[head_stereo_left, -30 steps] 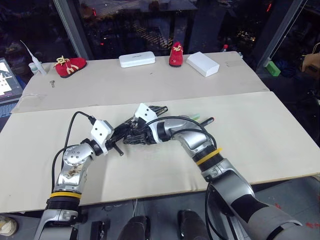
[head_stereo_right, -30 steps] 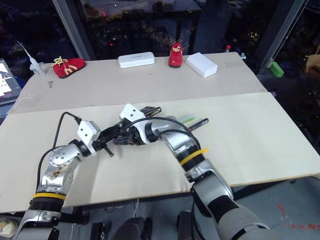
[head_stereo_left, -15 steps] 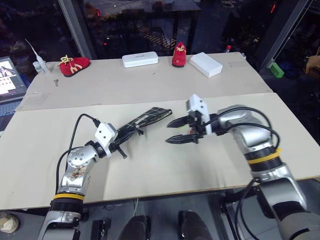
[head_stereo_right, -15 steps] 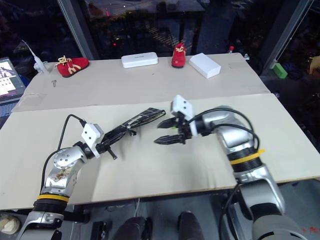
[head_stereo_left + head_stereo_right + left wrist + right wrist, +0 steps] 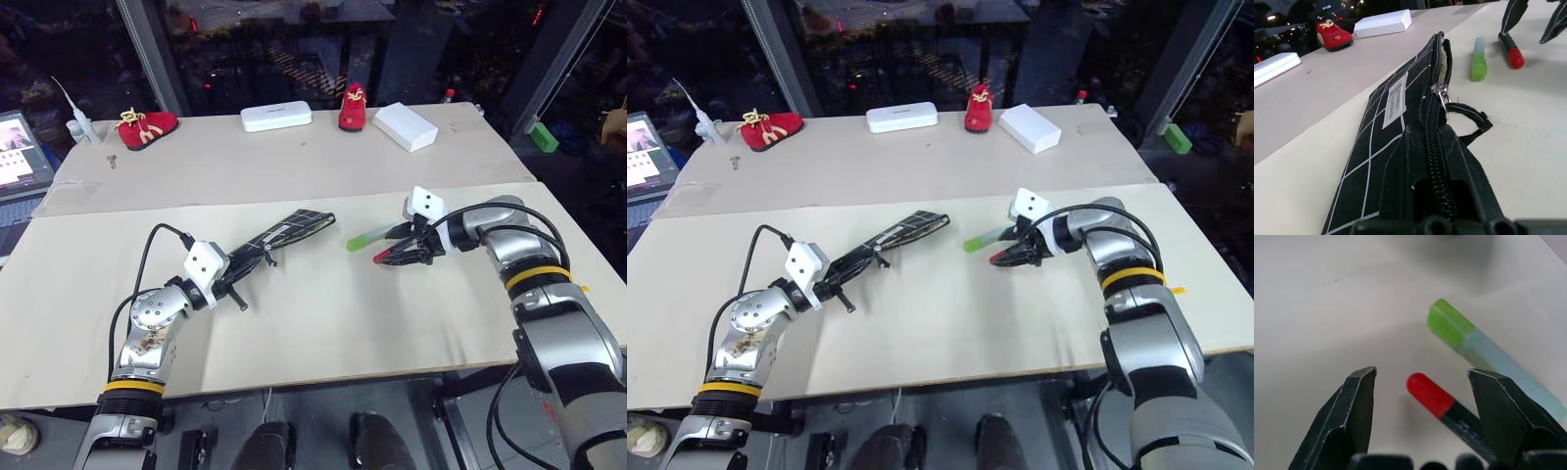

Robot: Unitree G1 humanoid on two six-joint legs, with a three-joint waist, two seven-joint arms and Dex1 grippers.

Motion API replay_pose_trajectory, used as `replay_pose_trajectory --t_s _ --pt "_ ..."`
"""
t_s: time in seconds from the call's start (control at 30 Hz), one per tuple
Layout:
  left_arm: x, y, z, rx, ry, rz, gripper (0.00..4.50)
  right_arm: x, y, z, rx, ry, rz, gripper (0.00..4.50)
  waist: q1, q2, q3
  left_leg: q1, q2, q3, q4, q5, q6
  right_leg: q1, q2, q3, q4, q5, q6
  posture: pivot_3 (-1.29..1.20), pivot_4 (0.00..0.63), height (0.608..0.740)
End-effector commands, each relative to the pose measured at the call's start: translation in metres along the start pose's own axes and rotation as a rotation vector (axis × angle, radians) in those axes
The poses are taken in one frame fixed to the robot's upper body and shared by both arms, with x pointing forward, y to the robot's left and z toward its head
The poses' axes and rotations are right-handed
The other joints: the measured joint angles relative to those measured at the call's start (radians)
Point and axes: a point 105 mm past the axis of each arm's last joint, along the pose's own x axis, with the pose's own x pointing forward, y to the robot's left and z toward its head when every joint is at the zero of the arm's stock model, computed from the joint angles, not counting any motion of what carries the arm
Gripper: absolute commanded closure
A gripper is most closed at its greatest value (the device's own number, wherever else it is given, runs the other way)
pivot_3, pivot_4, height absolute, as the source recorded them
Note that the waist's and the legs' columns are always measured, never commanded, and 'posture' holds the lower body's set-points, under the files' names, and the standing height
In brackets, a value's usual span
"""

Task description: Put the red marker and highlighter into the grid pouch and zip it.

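The grid pouch is held up above the near table, black with white lines. Its white label and zipper pull face my left wrist camera. My left gripper is shut on the pouch's near end along the zipper. To the right of the pouch lie the light-green highlighter and, beside it, the red marker. My right gripper is open and angled down over the marker, one finger on each side of its red cap. The highlighter lies just outside one finger.
On the far table stand two red shoes, a long white case and a white box. A small bottle and a laptop sit at the far left. Bare tabletop lies in front of the pens.
My right gripper left the pouch's open end, swung right and came down over the red marker with its jaws open. The left gripper kept its hold on the pouch.
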Motion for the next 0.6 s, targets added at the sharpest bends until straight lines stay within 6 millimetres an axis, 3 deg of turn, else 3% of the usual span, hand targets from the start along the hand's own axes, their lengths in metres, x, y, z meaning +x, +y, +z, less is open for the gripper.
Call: replay_pose_trajectory --t_s 0.03,0.37,0.6 --pt "-0.002 0.007 0.013 0.041 -0.04 0.019 4.5 -0.004 -0.008 0.001 -0.012 0.017 -0.035 1.17 0.0 0.0 0.0 0.0 0.0 0.0 0.0 0.0 0.0 0.0 0.0 0.0 0.0 0.0 0.0 0.0 0.15 0.74" --pt "-0.003 0.01 0.014 0.043 -0.038 0.028 4.5 -0.006 -0.013 -0.026 0.035 0.136 -0.088 1.17 -0.001 0.0 0.0 0.0 0.0 0.0 0.0 0.0 0.0 0.0 0.0 0.0 0.001 0.0 0.0 0.0 0.15 0.74" --pt "-0.002 0.012 0.017 0.048 -0.043 0.032 4.5 -0.007 -0.004 -0.04 0.056 0.195 -0.029 1.17 0.002 0.0 0.0 0.001 0.0 -0.001 0.0 0.0 0.0 0.001 0.0 0.0 0.0 0.0 0.0 0.0 0.15 0.74"
